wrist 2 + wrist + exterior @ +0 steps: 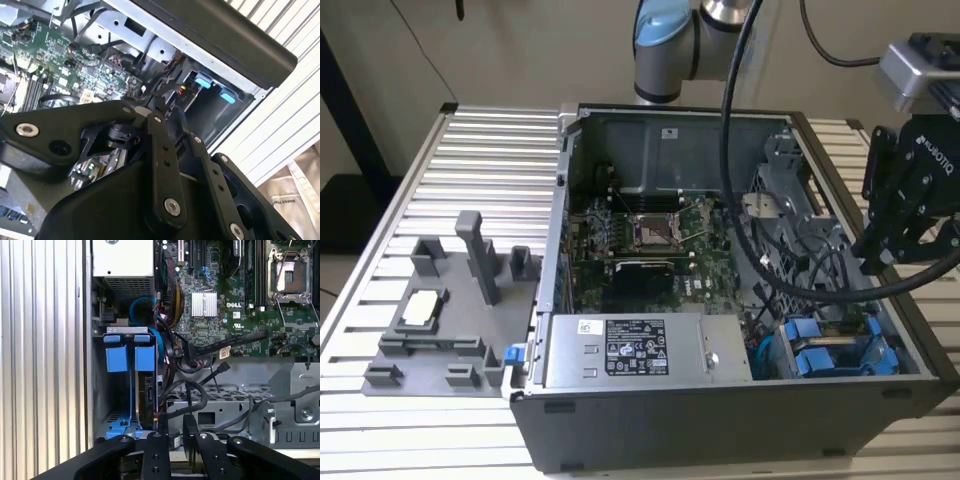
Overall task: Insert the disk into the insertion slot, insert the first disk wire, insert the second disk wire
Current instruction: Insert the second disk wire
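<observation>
The disk (147,392) stands on edge inside the insertion slot of the grey drive cage (120,330), its blue carrier tab (145,358) facing out. In the exterior view the blue carrier fronts (820,358) sit at the case's near right corner. My gripper (873,262) hovers above the case's right wall, just over that cage. In both wrist views its fingers (161,426) stand close together, part open, and whether anything is pinched is hidden. A black wire (192,390) loops from the motherboard area to the disk's edge, ending beside my gripper (175,424) (150,107).
A second blue-fronted carrier (116,358) sits beside the disk. The silver power supply (640,350) lies along the case's front, the green motherboard (640,250) behind it. Black cables (800,270) cross the cage. A grey fixture (450,320) stands on the slatted table at the exterior view's left.
</observation>
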Controlling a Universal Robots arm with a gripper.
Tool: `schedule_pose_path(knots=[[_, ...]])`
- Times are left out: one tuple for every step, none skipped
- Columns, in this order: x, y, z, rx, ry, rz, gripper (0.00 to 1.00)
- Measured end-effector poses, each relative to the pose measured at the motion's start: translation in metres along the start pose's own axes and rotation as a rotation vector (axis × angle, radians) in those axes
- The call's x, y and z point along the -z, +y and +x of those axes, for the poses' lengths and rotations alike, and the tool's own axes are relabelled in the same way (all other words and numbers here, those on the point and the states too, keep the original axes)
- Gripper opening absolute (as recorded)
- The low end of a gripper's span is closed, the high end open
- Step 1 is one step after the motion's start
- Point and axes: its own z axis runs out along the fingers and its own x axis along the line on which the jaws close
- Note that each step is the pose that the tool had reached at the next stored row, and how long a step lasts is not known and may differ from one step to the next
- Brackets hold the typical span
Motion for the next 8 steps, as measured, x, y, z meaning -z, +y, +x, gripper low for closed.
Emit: schedule_pose_path(knots=[[-0.0001, 0.0038, -0.0001, 0.000, 0.0001, 0.0092, 0.27], [-0.0003, 0.0075, -0.0003, 0.000, -0.0001, 0.0155, 0.27], [-0.0003, 0.0114, -0.0004, 0.001, 0.0000, 0.0208, 0.27], [-0.0005, 0.0155, -0.0005, 0.001, -0.0002, 0.0248, 0.27], [-0.0007, 0.0197, -0.0006, 0.001, -0.0003, 0.0279, 0.27], [-0.0008, 0.0238, -0.0007, 0.001, -0.0002, 0.0307, 0.27], [-0.0009, 0.0279, -0.0010, 0.001, -0.0003, 0.0332, 0.27], [-0.0011, 0.0320, -0.0013, 0.001, -0.0003, 0.0353, 0.27]])
